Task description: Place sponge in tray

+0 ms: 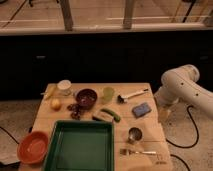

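The blue sponge lies flat on the right side of the wooden table. The dark green tray sits at the front left of the table, and I see nothing inside it. My white arm is off the table's right edge. The gripper hangs down beside that edge, to the right of the sponge and not touching it.
An orange-red bowl sits left of the tray. A dark bowl, green cup, white-handled brush, tan brush block with green vegetable, metal cup, fork, banana and lemon are spread over the table.
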{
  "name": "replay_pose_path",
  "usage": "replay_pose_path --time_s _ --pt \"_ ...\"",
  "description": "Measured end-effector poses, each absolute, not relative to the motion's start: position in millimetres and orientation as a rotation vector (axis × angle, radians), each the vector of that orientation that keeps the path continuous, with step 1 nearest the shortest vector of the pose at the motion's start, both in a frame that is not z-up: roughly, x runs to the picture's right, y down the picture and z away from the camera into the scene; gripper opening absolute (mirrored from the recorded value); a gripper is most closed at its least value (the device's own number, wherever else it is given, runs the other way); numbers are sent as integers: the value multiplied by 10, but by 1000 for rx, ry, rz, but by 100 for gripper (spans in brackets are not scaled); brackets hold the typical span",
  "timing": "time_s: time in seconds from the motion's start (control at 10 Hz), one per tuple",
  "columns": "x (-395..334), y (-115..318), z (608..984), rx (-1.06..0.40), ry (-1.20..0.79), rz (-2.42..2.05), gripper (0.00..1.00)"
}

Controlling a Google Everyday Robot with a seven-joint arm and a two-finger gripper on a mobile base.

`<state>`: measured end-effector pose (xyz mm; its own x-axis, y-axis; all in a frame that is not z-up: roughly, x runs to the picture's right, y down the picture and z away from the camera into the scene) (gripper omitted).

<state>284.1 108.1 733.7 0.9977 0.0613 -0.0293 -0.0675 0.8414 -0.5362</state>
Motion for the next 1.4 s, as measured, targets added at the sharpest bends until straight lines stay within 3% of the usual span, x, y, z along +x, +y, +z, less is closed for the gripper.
replay_pose_path --time_s 1.4 --pt "2760 1082 7984 -566 -51 43 80"
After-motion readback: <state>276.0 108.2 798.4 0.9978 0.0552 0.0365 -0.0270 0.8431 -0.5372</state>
